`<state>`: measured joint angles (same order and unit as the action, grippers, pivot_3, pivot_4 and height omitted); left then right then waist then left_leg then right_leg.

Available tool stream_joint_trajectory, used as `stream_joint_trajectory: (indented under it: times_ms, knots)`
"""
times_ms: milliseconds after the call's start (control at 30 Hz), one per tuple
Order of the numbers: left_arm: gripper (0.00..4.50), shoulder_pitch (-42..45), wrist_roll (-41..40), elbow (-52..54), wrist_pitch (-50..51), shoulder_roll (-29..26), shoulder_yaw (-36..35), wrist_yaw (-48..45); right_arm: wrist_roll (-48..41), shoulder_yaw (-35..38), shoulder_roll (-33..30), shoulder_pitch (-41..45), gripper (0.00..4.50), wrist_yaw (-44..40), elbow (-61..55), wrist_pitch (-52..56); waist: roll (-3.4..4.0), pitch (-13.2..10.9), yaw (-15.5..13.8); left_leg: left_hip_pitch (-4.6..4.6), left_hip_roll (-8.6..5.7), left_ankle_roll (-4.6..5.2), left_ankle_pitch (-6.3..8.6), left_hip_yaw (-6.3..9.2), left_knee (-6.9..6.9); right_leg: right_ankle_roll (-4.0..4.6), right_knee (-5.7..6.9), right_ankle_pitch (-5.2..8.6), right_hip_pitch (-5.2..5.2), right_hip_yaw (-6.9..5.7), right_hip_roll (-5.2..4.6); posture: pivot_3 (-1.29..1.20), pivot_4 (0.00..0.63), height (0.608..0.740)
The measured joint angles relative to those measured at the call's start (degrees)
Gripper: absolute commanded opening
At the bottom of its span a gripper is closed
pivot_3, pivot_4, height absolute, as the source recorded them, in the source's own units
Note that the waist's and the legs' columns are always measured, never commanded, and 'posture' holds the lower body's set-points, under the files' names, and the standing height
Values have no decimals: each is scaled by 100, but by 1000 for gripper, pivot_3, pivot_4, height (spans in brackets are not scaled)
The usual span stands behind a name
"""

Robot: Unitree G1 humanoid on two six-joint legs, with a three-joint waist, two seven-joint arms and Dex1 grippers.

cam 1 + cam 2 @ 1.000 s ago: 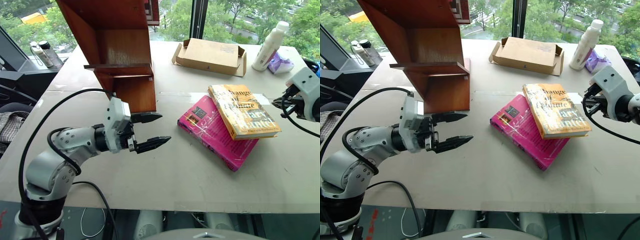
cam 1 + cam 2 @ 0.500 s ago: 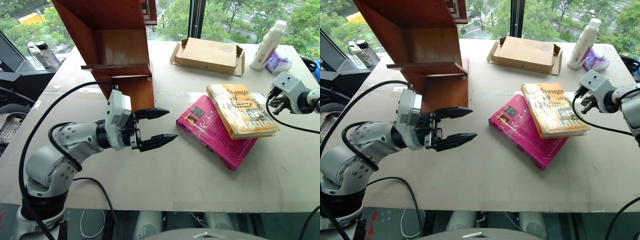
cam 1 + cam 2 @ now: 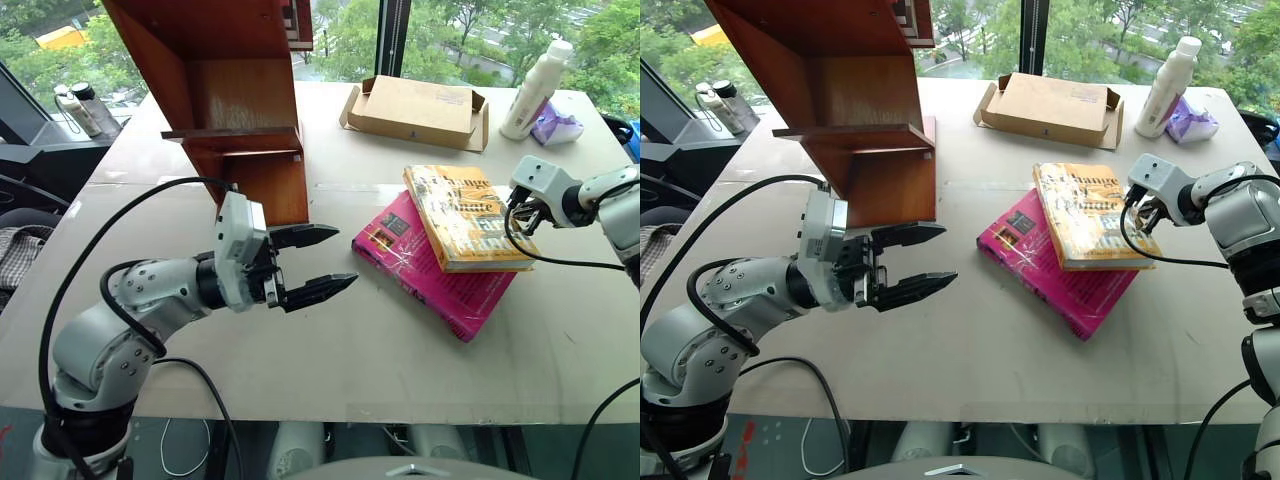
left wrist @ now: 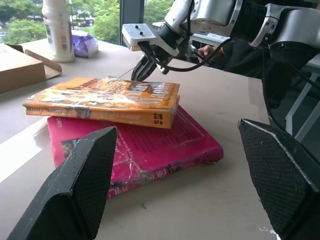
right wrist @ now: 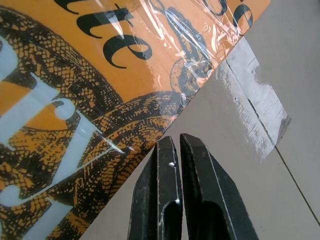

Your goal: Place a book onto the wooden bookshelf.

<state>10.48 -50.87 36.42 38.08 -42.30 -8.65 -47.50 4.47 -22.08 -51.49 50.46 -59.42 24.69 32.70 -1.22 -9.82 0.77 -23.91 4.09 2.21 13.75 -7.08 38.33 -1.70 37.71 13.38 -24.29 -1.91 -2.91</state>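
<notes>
The book [image 3: 462, 218], yellow-orange with pale lettering, lies flat on top of a magenta-pink paperback [image 3: 432, 272] at the table's right. My right gripper [image 3: 521, 214] is shut, its tips down at the book's right edge, just beside the cover [image 5: 75, 100] over the bare table. My left gripper [image 3: 346, 256] hangs open and level over the table, pointing at the two books [image 4: 105, 99] from a short way to their left, with nothing between its fingers [image 4: 75, 185]. The wooden bookshelf [image 3: 240, 110] stands at the back left, just behind the left gripper.
An open cardboard box [image 3: 418, 108] lies at the back of the table. A white bottle [image 3: 532, 88] and a purple packet [image 3: 558, 126] stand at the back right. Two bottles [image 3: 80, 106] sit off the table's far left. Bare table lies in front of the books.
My right gripper has come down and to the left onto the book's right edge. The yellow-orange book has slid a little left on the pink one. The left gripper has barely moved.
</notes>
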Motion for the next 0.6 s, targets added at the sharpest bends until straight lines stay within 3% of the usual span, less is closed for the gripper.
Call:
stream_joint_trajectory:
  times_ms: [367,600]
  knots:
    - [3983,-136,-5,41,-6,-54,-58,40,-114,241,71,-360,20,-354,-627,-637,1,0,-5,1,0,0,0,-1,1,0,1,0,0,-1,-1,0,150,733]
    - [3983,-248,17,32,-15,-89,-92,37,-146,588,-242,-490,20,-394,-1071,-395,3,-2,-7,1,1,0,0,-1,1,0,2,0,0,-1,-1,0,150,733]
